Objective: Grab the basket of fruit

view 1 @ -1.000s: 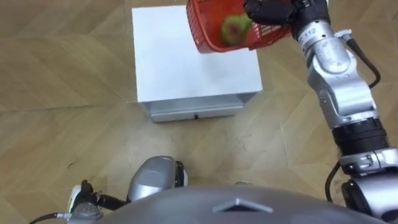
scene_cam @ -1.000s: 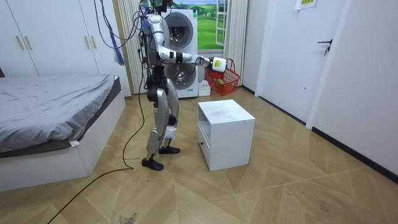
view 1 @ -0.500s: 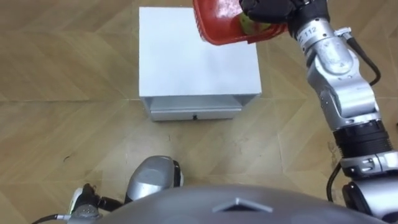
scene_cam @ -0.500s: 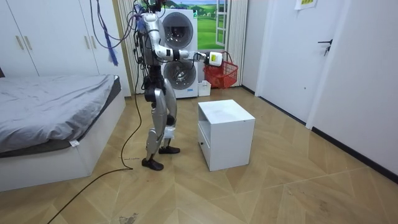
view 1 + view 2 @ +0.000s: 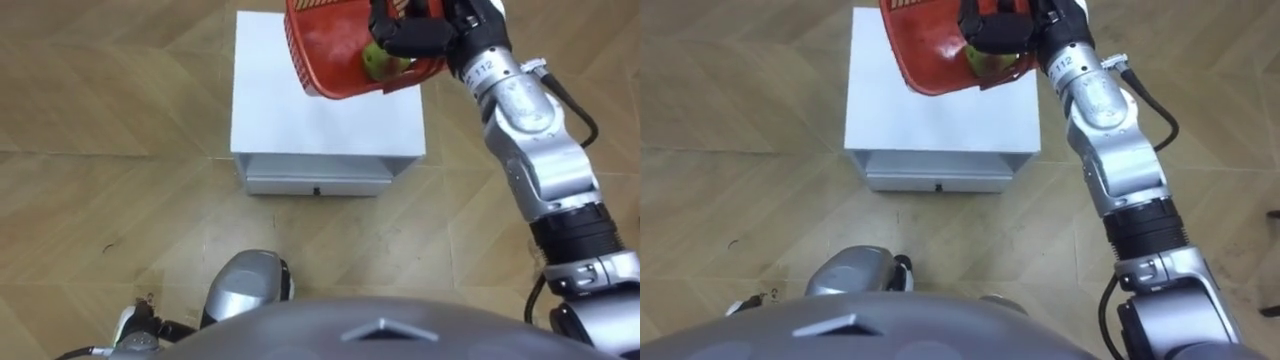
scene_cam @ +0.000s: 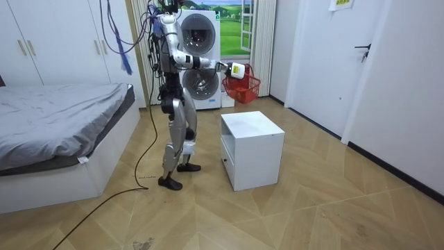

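The left hand (image 5: 135,325) hung low by the body; I could not tell its grip. Beyond stood a white cabinet (image 5: 300,125). Above its far edge, the right hand (image 5: 415,30) curled round the red basket (image 5: 325,50), holding it tilted in the air with a green fruit (image 5: 377,60) inside.

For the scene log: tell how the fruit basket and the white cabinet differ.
The fruit basket is red and held tilted in the air by the right hand; the white cabinet stands on the floor. The basket holds a green fruit; the cabinet's drawer is shut.
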